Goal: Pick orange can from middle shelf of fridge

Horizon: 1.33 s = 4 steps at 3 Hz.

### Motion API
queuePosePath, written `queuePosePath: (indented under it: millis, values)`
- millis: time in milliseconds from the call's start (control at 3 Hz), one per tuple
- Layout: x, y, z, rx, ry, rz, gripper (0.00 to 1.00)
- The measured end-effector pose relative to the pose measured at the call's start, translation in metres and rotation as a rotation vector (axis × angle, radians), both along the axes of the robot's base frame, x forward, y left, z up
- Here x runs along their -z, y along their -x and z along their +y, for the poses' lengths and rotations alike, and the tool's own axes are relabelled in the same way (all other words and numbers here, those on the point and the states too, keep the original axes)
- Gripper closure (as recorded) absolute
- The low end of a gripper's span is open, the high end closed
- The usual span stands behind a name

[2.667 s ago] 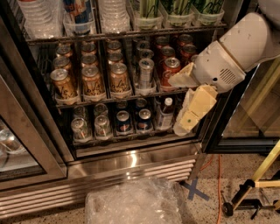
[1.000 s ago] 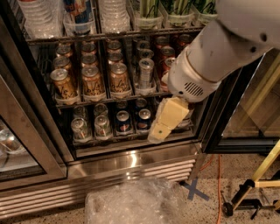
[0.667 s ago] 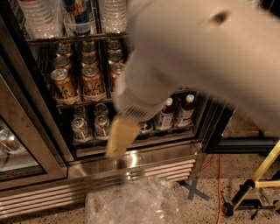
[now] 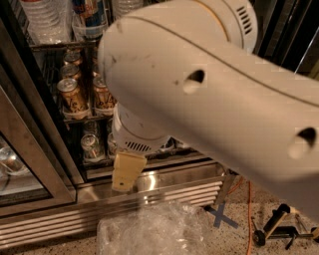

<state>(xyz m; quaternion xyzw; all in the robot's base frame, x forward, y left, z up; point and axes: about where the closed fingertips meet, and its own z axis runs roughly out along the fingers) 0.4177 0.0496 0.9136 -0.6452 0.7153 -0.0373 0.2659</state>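
Observation:
Orange cans stand in rows on the middle shelf [image 4: 75, 117] of the fridge [image 4: 47, 149]; the front two are one orange can [image 4: 73, 97] and another [image 4: 101, 98], with more behind them [image 4: 69, 72]. My white arm [image 4: 214, 94] fills most of the view and hides the shelf's right part. The gripper [image 4: 125, 172], a yellowish piece hanging from the wrist, is below the middle shelf, in front of the lower shelf and bottom sill, right of and lower than the visible orange cans. It holds nothing that I can see.
Clear bottles [image 4: 45, 22] and a blue can [image 4: 89, 15] stand on the top shelf. Silver cans [image 4: 92, 147] sit on the lower shelf. A crumpled clear plastic bag [image 4: 149, 231] lies on the floor before the grille [image 4: 50, 226]. Blue tape X [image 4: 219, 217], orange cable [image 4: 248, 219], black clamp [image 4: 273, 230] at right.
The arm has swung left and towards the camera, now covering most of the fridge. The gripper moved from right of the middle shelf down and left to the bottom sill.

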Motion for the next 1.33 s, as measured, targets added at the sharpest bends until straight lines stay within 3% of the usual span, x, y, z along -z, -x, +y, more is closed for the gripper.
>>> queuePosePath:
  millis: [667,1000,1333]
  values:
    - [0.009,-0.016,0.045,-0.076,0.019,0.025,0.00]
    - [0.014,-0.031,0.073,-0.078,0.021,0.048,0.00]
    - [0.016,-0.038,0.081,-0.009,0.067,0.033,0.00]
